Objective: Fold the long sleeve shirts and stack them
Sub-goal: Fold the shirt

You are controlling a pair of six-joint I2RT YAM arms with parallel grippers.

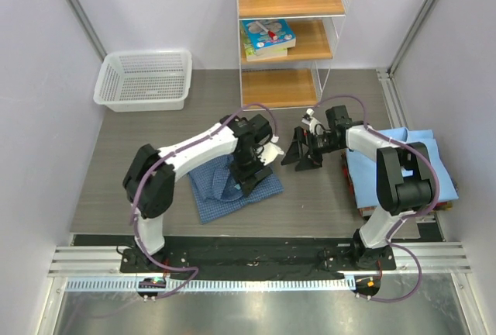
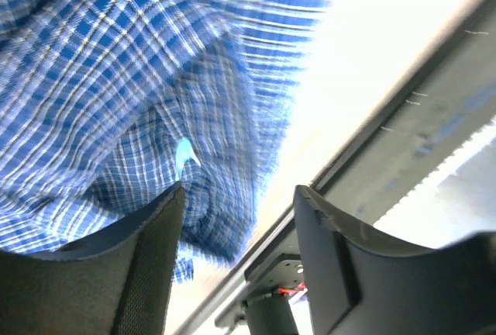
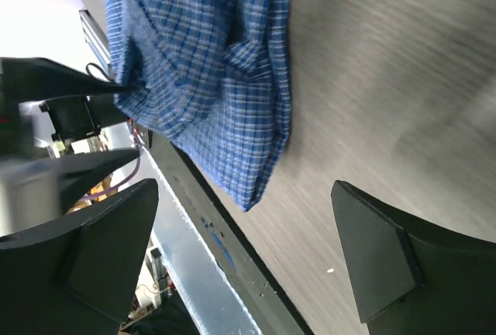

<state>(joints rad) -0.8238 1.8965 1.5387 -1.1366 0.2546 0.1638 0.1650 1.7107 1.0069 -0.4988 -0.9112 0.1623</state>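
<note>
The dark blue checked shirt (image 1: 225,190) lies bunched on the table in front of the left arm. It fills the upper left of the left wrist view (image 2: 132,94) and shows at the top of the right wrist view (image 3: 209,63). My left gripper (image 1: 248,175) hangs just over its right part, jaws open with nothing between them (image 2: 240,191); the cloth sits beside the left finger (image 2: 147,265). My right gripper (image 1: 301,153) is wide open and empty over bare table (image 3: 245,188), to the right of that shirt. The light blue shirt (image 1: 422,157) lies at the right under the right arm.
A white mesh basket (image 1: 144,79) stands at the back left. A wooden shelf unit (image 1: 288,36) with books and bottles stands at the back centre. The metal rail (image 1: 256,253) runs along the table's near edge. A red-edged object (image 1: 353,188) lies under the light blue shirt.
</note>
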